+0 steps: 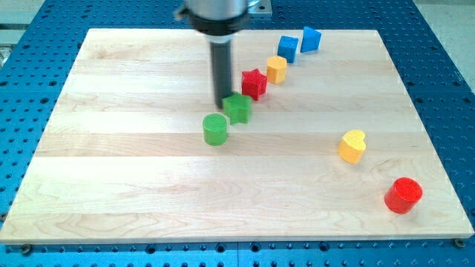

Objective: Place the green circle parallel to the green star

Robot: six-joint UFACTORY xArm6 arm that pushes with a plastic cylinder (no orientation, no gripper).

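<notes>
rod top: cut off by the view's top edge, mount blurred
my tip [223, 104]: very end hard to make out, merging with the upper-left edge of the green star [238, 108]; touching or just beside, cannot tell
green star: upper-left points in front of the rod
blue blocks [288, 47] [311, 38]: at the view's top, exact shapes too small to tell
wooden board [133, 185]: bottom corners near the view's bottom edge, partly cut off

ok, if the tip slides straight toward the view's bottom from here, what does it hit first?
Probably the green circle, just below-left of my tip. It may only clip its right edge; the green star sits beside the tip on the right. Depth is unclear.
</notes>
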